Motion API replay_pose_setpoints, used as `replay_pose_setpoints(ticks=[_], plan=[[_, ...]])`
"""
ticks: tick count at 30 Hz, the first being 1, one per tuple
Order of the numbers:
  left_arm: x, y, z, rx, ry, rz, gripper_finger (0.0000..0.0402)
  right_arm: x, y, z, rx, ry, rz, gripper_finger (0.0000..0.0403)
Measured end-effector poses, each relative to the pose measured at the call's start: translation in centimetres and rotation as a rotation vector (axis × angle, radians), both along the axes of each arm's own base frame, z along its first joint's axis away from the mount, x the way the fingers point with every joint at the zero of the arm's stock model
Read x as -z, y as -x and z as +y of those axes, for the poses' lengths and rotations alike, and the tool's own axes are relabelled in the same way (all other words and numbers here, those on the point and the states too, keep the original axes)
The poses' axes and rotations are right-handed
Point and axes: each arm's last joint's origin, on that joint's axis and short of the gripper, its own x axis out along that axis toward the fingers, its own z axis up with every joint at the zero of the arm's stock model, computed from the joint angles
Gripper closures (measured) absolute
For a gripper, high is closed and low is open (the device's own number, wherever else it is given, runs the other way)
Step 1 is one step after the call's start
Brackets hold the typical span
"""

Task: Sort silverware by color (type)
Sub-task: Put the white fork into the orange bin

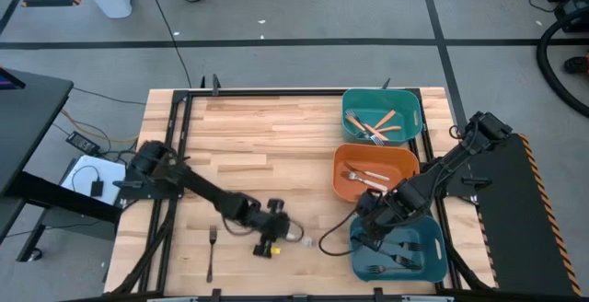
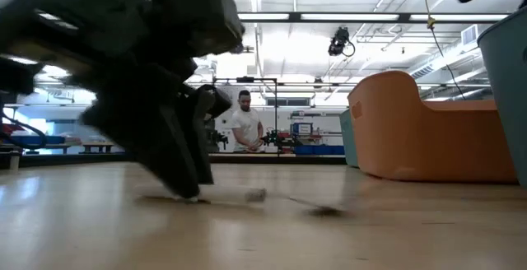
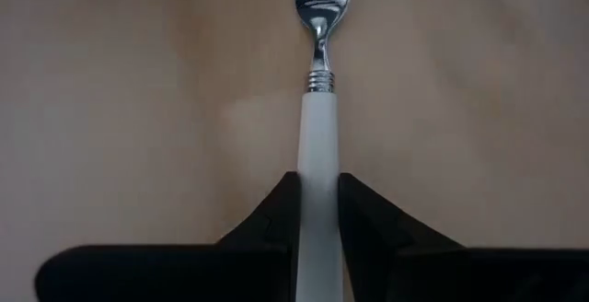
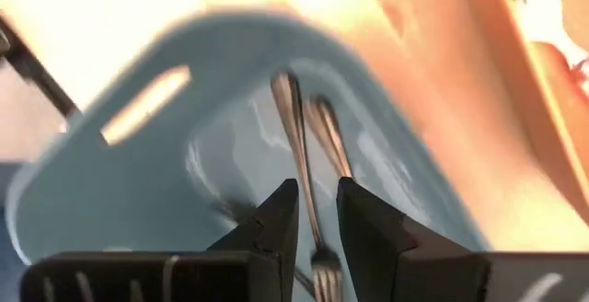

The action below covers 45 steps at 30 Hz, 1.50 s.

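Left jaws: closed against both sides of the white-handled fork (image 3: 319, 155), low on its handle, well behind the metal collar and the tines.
Fork position: flat on the desk (image 1: 267, 136), out from the orange bin (image 1: 342, 178) toward the left arm's side, tines pointing away from the jaws.
Handling: judged light and stiff. The smooth glossy handle could slip or swivel in a narrow pinch.
Best hold: mid-handle, squarely across its width. A hold this far back may let the heavier tine end dip when it is lifted.
Destination: probably the orange bin, where pale-handled forks (image 1: 368, 178) already lie.
Right jaws: narrowly parted with nothing held, hanging over the near teal bin (image 1: 440, 247), which sits just beside the orange bin on the near side.
Near teal bin contents: dark metal forks (image 1: 405, 247), thin and flat against the floor, likely awkward to get under.
Far teal bin (image 1: 348, 118): just beyond the orange bin, holding orange-handled forks (image 1: 382, 122).
Unsorted: one dark fork (image 1: 211, 254) on the desk, well apart from the orange bin, past the left jaws.
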Motion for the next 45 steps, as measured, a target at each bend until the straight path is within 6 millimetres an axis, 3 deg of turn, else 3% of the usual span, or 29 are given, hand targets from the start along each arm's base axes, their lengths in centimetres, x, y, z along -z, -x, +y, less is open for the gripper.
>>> replay_pose_setpoints(ticks=[2, 4, 10, 14, 21, 32, 45], plan=[[-1.2, -0.3, 1.3, -0.043, 0.000, -0.023, 0.0345, -0.1, -0.3, -0.3, 0.030, 0.009, -0.028, 0.0318], [-3.0, -0.7, 2.6, -0.089, 0.023, -0.086, 0.0384, -0.6, -0.7, -0.4, 0.049, 0.022, -0.065, 0.0318], [-7.9, -0.9, 5.6, -0.151, 0.066, -0.239, 0.0401, -5.0, -2.0, -0.3, 0.061, 0.062, -0.311, 0.0318], [-9.4, -0.7, 7.0, -0.167, 0.050, -0.282, 0.0400, -7.7, -2.0, -0.5, 0.085, 0.084, -0.431, 0.0318], [-8.8, -0.8, 7.1, -0.167, 0.041, -0.252, 0.0367, -8.3, -3.2, -0.8, 0.034, 0.134, -0.527, 0.0318], [-3.4, -2.8, 7.4, -0.147, -0.029, -0.157, 0.0287, -8.4, -4.2, -2.4, 0.082, 0.149, -0.537, 0.0318], [0.1, -3.3, 7.2, -0.121, -0.023, -0.077, 0.0273, -8.0, -4.0, -2.9, -0.005, 0.196, -0.488, 0.0318]])
